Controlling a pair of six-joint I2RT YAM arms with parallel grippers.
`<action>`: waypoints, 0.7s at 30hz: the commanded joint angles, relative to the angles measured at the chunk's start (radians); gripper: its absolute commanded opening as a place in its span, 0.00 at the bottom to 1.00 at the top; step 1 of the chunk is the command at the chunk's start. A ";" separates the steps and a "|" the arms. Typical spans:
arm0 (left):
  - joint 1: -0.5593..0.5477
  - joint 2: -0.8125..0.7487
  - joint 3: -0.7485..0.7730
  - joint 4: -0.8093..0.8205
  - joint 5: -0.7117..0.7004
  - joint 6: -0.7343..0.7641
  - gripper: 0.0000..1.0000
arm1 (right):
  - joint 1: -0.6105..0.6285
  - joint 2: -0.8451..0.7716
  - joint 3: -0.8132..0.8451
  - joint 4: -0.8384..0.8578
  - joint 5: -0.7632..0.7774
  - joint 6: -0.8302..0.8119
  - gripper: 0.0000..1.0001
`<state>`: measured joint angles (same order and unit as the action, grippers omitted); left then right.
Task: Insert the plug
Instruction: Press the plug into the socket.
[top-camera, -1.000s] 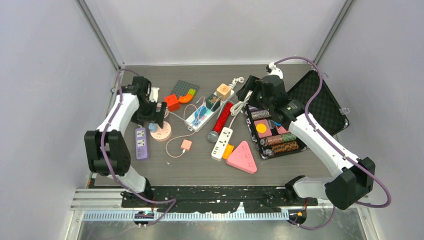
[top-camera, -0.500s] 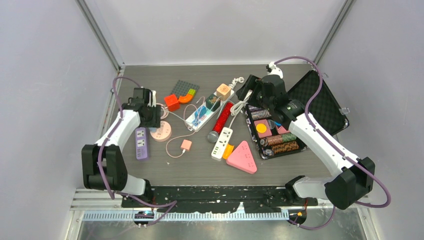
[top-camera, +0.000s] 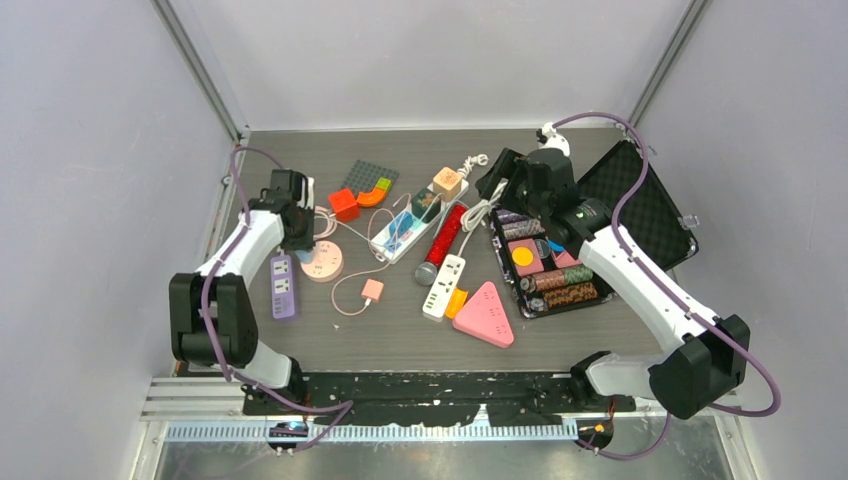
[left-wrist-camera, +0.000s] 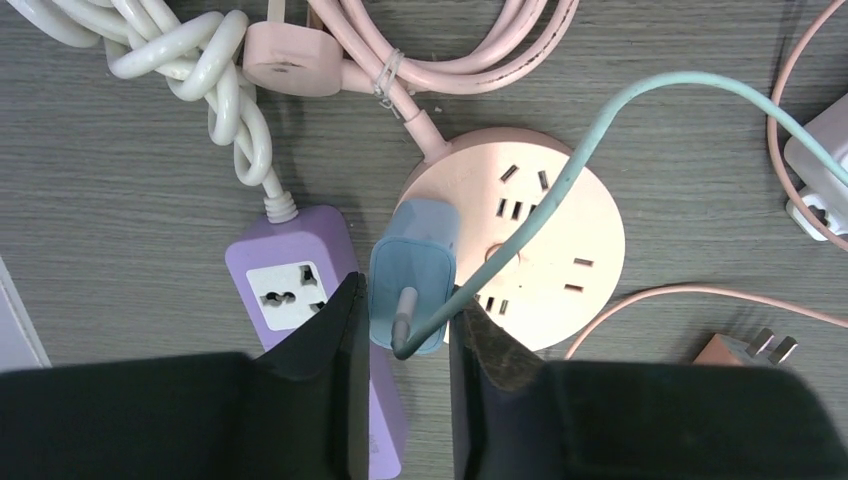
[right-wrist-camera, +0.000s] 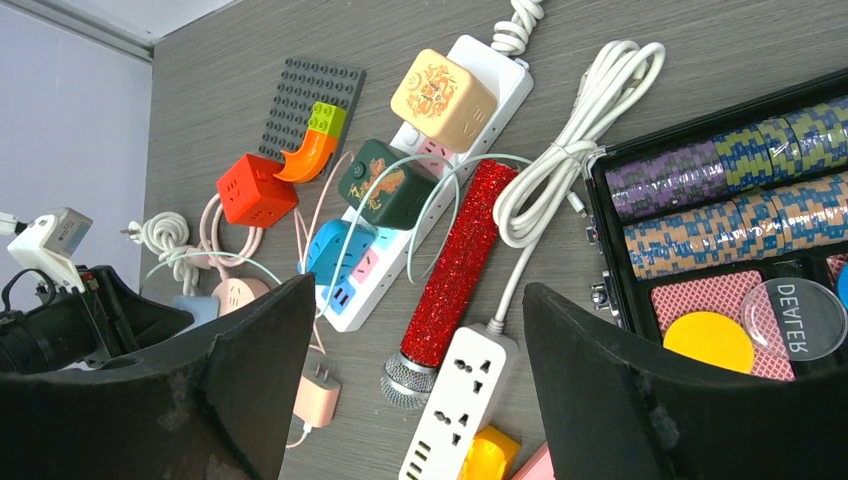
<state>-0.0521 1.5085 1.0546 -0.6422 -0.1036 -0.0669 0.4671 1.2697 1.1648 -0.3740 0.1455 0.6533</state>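
A light-blue plug (left-wrist-camera: 412, 275) with a teal cable stands at the left rim of the round pink socket hub (left-wrist-camera: 545, 235), beside a purple power strip (left-wrist-camera: 292, 290). My left gripper (left-wrist-camera: 405, 320) comes down over the plug, one finger pressed on each of its sides. From above, the left gripper (top-camera: 300, 228) sits over the pink hub (top-camera: 322, 263) at the table's left. My right gripper (right-wrist-camera: 420, 370) hangs open over the middle clutter with nothing between its fingers, and from above it (top-camera: 510, 185) is at the back centre.
A white power strip (right-wrist-camera: 460, 410), a red glitter microphone (right-wrist-camera: 450, 270) and a white multi-socket strip with chargers (top-camera: 405, 230) lie mid-table. An open poker chip case (top-camera: 600, 230) stands at the right. Coiled pink and white cords (left-wrist-camera: 200, 70) lie behind the hub.
My left gripper has gone from wide open to shut around the blue plug, the arm shifting slightly over the pink hub. The right arm has stayed put.
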 joint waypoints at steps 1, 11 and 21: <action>-0.002 0.045 0.046 -0.016 -0.015 0.029 0.16 | -0.007 -0.014 0.000 0.041 0.003 0.004 0.80; -0.005 0.097 0.022 -0.101 0.024 0.057 0.00 | -0.017 -0.025 -0.008 0.041 0.006 0.013 0.80; -0.066 0.112 -0.057 -0.128 0.019 0.018 0.00 | -0.023 -0.035 -0.008 0.043 0.014 0.021 0.80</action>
<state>-0.1097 1.5360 1.0660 -0.6670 -0.1467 -0.0185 0.4496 1.2697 1.1606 -0.3733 0.1452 0.6605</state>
